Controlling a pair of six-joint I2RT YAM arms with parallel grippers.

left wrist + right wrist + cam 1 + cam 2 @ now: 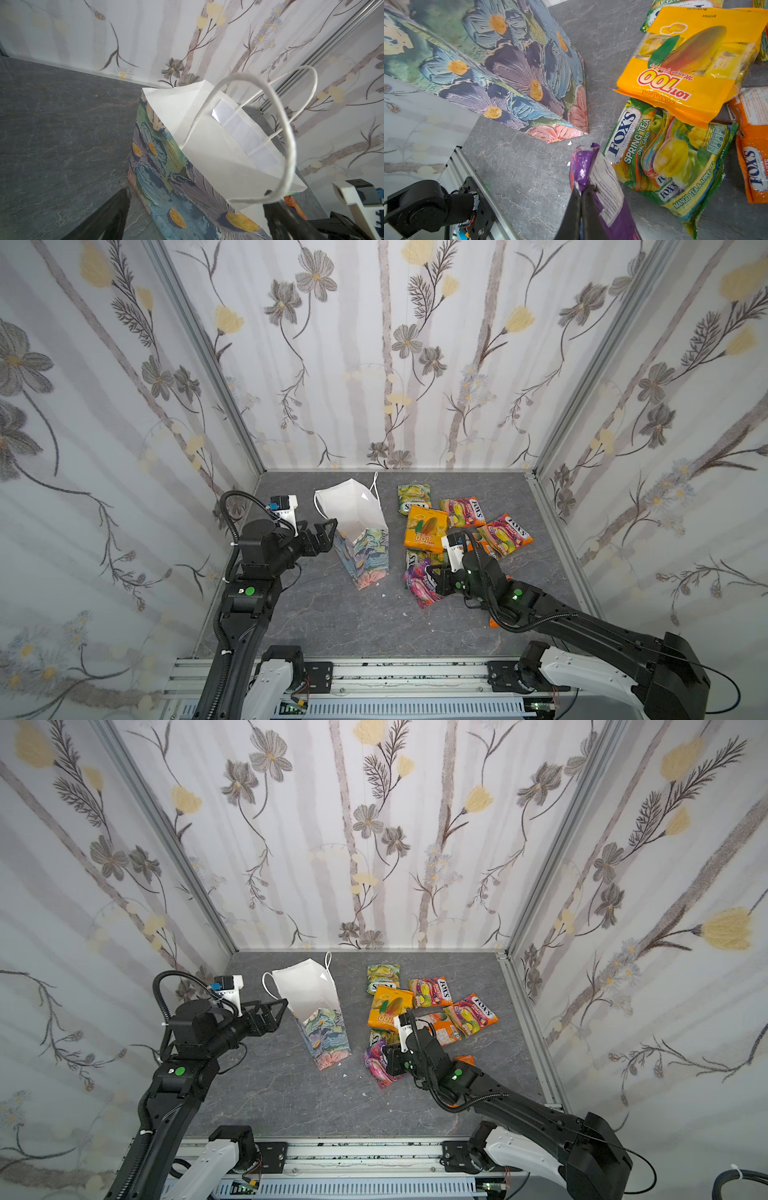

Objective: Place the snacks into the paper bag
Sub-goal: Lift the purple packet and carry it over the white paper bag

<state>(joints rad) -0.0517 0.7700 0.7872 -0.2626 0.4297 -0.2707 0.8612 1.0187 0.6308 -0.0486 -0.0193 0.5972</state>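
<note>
- Looking down in both top views, finds the paper bag (361, 539) upright and open-mouthed, left of centre on the grey table (332, 622), with the snacks (426, 526) heaped just to its right.
- Shows there the left gripper (329, 534) spread wide and empty beside the bag's left wall, and the right gripper (433, 577) clamped on the purple packet (415, 590) at the heap's near edge.
- From the left wrist, catches black fingers (112, 212) far apart, holding nothing, the bag close ahead.
- From the right wrist, shows jaws pinched tight on the purple packet's edge, beside the green packet (664, 162), which lies partly under the mango pack (685, 68).
</note>
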